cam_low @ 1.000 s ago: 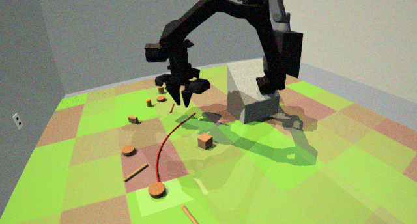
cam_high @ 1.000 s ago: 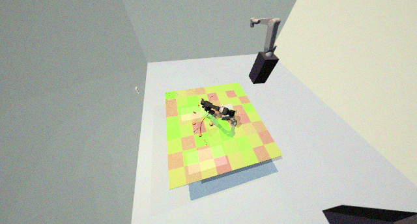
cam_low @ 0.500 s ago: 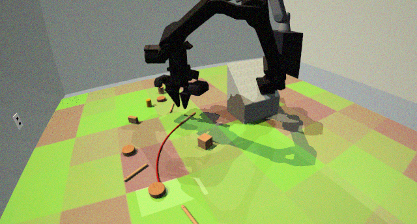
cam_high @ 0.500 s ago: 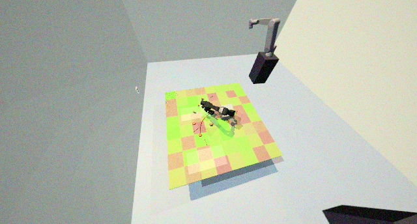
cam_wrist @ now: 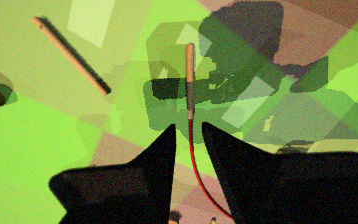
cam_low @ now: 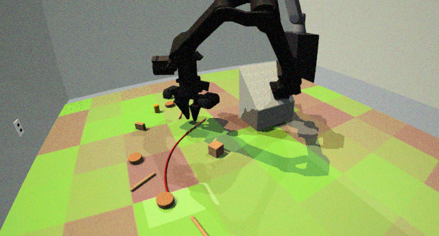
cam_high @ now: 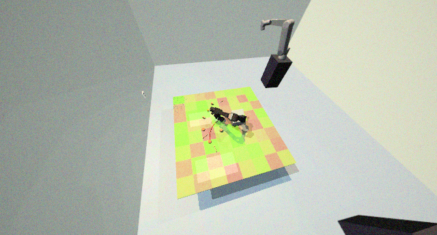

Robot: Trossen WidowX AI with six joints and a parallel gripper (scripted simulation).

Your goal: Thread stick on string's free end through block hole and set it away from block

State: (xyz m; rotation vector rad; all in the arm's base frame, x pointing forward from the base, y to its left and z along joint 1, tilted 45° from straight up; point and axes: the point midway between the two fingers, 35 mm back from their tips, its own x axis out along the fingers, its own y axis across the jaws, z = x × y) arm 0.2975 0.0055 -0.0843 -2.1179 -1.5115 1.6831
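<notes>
Right now the claw [cam_high: 218,120] [cam_low: 191,120] [cam_wrist: 188,127] hangs above the desk [cam_high: 252,149] [cam_low: 291,202] [cam_wrist: 25,140], its tips narrowly parted with nothing gripped. The strung stick [cam_low: 202,122] [cam_wrist: 190,80] lies near them; its red string [cam_high: 210,132] [cam_low: 166,171] [cam_wrist: 194,162] curves back to the round button [cam_high: 209,141] [cam_low: 164,199]. A wooden block [cam_high: 221,130] [cam_low: 216,149] sits apart, beside the string's curve.

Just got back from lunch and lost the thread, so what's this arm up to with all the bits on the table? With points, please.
The robot arm seems to be lining up to pick up the stick [cam_wrist: 190,82] on the end of the red string [cam_low: 167,157] [cam_wrist: 194,162]. Its claw [cam_low: 191,119] [cam_wrist: 188,127] is partly open above the table, holding nothing, with the string showing between the fingers in the wrist view. The string runs back to a round wooden button [cam_low: 164,199]. The stick has not been threaded through the block.
</notes>
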